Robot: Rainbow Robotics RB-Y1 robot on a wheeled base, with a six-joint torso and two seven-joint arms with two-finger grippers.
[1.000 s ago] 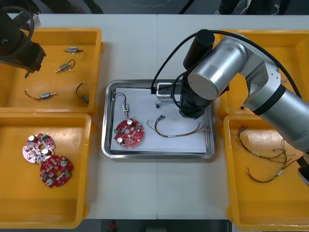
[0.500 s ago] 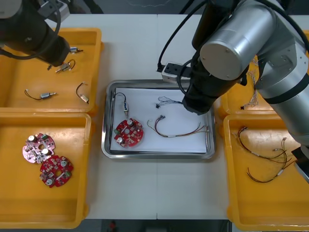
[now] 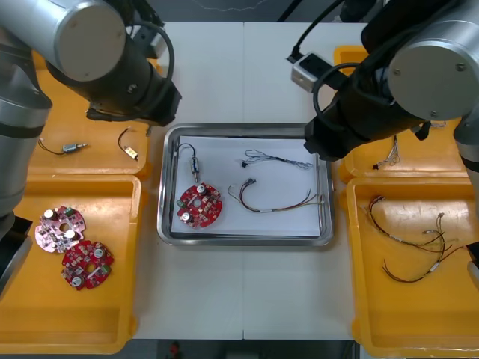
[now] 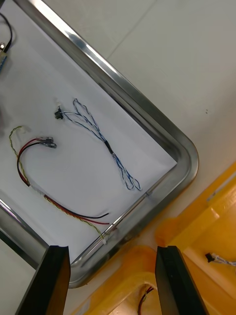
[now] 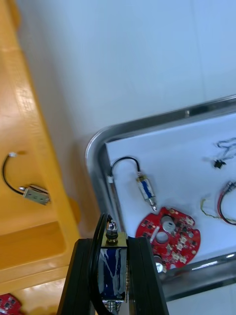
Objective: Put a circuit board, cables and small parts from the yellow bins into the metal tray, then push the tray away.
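Gripping a small metal part [image 5: 112,275] tight, the left gripper [image 5: 112,243] hangs by the left rim of the metal tray [image 5: 96,162], beside a yellow bin [image 5: 29,147]; the right gripper [image 4: 113,251] hovers spread and empty above the tray's right corner

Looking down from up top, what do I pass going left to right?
Circuit boards in the near left yellow bin → circuit board in the metal tray → red and yellow cable → cables in the near right yellow bin.

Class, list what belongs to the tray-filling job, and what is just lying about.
Job: metal tray; inside, circuit board, blue and white cable, red and yellow cable, small metal part; second part in left pincer; right pincer, open, by tray's corner.
Lying about: spare boards, leftover parts.
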